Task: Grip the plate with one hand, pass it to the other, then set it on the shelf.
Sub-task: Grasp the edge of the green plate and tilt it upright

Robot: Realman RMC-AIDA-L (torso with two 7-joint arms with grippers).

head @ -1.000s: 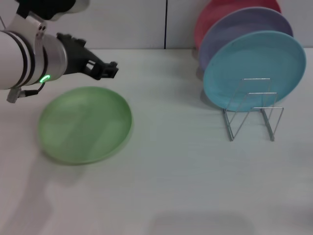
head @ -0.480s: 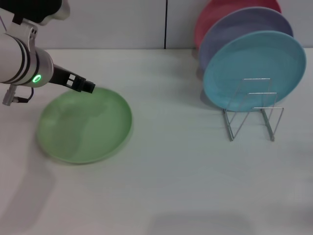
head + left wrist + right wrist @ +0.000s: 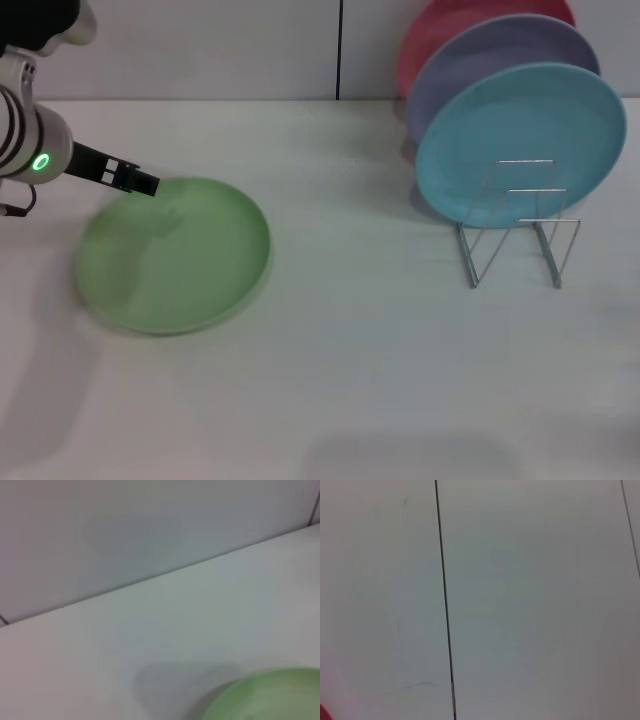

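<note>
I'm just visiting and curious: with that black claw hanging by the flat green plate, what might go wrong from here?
The round, shallow light green plastic plate lies flat on the white table, so the slim black left gripper, at its far left rim, may struggle to catch that low edge and could push it instead. Later, the thin silver wire rack already holds a light blue plate, a lavender one and a pink one, so placing another might knock them.

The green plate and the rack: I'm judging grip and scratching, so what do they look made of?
The green plate looks like matte plastic: flat even colour, no glare, though this is uncertain. The rack looks like thin bare metal wire, silvery with bright glints.
</note>
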